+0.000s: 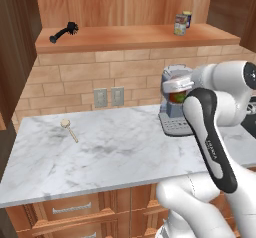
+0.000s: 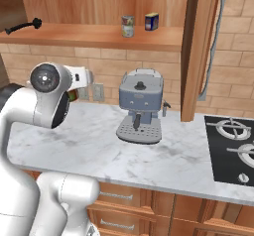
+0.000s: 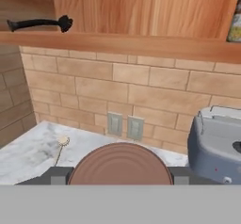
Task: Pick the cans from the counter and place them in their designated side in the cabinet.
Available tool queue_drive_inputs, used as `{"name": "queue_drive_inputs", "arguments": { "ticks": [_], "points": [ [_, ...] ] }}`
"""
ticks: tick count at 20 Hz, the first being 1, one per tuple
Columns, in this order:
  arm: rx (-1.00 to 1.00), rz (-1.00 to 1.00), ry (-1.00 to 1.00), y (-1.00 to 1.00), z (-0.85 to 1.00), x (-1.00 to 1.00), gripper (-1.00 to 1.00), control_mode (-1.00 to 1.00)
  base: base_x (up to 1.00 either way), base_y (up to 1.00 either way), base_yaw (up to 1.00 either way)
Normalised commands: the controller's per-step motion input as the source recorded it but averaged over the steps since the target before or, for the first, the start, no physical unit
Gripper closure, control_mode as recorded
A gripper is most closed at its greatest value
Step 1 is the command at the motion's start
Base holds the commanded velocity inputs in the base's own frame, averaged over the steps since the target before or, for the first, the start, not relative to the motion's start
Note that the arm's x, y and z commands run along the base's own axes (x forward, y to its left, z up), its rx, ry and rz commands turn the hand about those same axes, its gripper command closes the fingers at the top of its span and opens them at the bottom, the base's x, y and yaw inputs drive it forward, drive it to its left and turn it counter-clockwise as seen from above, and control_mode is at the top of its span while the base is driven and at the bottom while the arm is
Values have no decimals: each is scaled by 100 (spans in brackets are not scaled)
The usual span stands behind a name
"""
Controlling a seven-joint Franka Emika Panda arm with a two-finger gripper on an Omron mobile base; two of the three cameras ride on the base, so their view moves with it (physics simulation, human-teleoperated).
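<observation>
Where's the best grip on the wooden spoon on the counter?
Probably mid-handle, from straight above, jaws across the thin shaft. The wooden spoon lies flat on the counter, bowl toward the wall, handle running toward the front edge.

On the cabinet shelf (image 2: 99, 35), a silver can (image 2: 128, 26) stands just left of a blue can (image 2: 152, 21), with a black brush (image 2: 22, 27) lying far to the left. Below, a grey coffee machine (image 2: 141, 106) sits on the marble desk (image 2: 163, 160), wall sockets (image 2: 98, 92) to its left. An open cabinet door hangs to its right, then the black stove (image 2: 233, 148). Drawers (image 2: 119, 198) run beneath.
</observation>
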Motion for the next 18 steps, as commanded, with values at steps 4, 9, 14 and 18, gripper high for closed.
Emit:
{"name": "queue_drive_inputs", "arguments": {
  "ticks": [4,9,14,18],
  "points": [
    [0,0,-4,-11,37,-19,100,-100,0,0,0],
    [0,0,-6,-11,35,-21,100,-100,0,0,0],
    [0,0,-14,-9,28,-12,100,-100,0,0,0],
    [0,0,-12,-8,24,-3,100,-100,0,0,0]
  ]
}}
